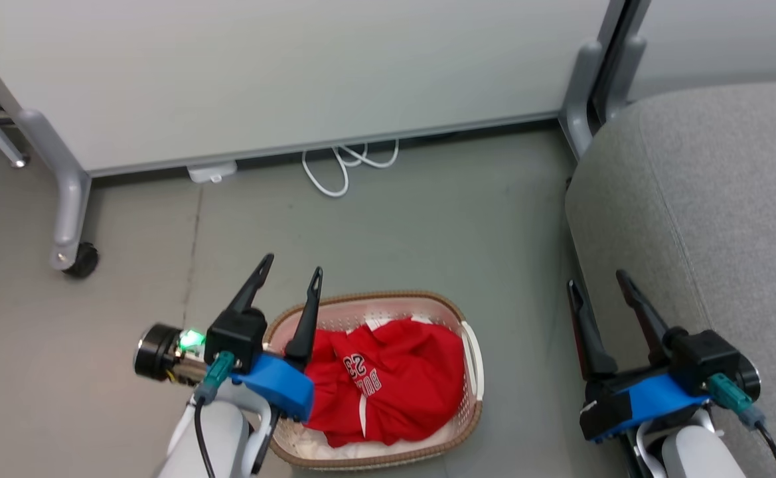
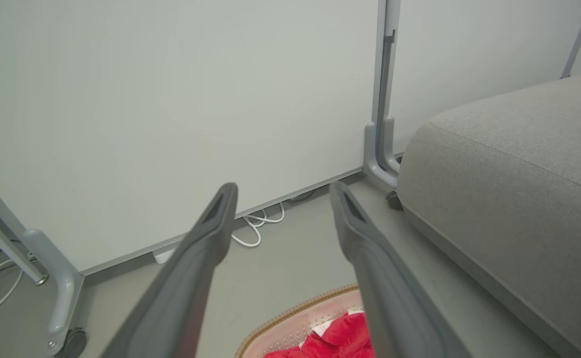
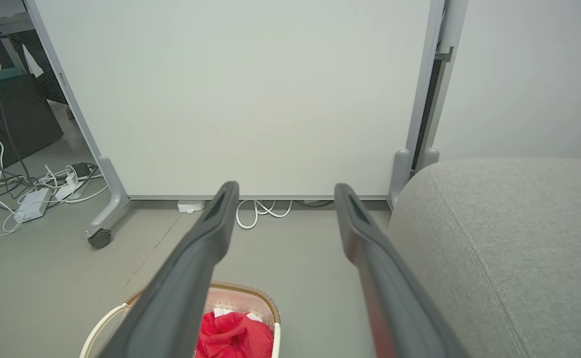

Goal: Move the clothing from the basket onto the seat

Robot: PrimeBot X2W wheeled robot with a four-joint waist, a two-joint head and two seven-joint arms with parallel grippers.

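The basket [image 1: 388,296] stands on the grey floor [image 1: 394,226] at the bottom centre of the head view. The clothing [image 1: 394,378] lies bunched inside it, red, with a white-edged "23" facing up. White lining shows at the basket's near edge.

The left gripper [image 1: 293,265] is at the lower left of that frame, its two dark fingers spread wide and pointing up the picture. Its right finger crosses the basket's left rim and the left edge of the clothing; the frame does not show whether it touches either. In the left wrist view the clothing sits at the bottom edge, below and between the fingers, and floor and wall panel [image 2: 171,99] show in the gap.

The right gripper [image 1: 597,279] is at the lower right of the head view, also spread wide. It lies right of the basket and apart from it, against the left edge of the seat [image 1: 713,199]. The seat fills the right side of the frame. In the right wrist view the basket and clothing appear at the bottom, left of centre, partly behind the left finger.

A white cable [image 1: 341,166] lies coiled on the floor by the panel's foot.
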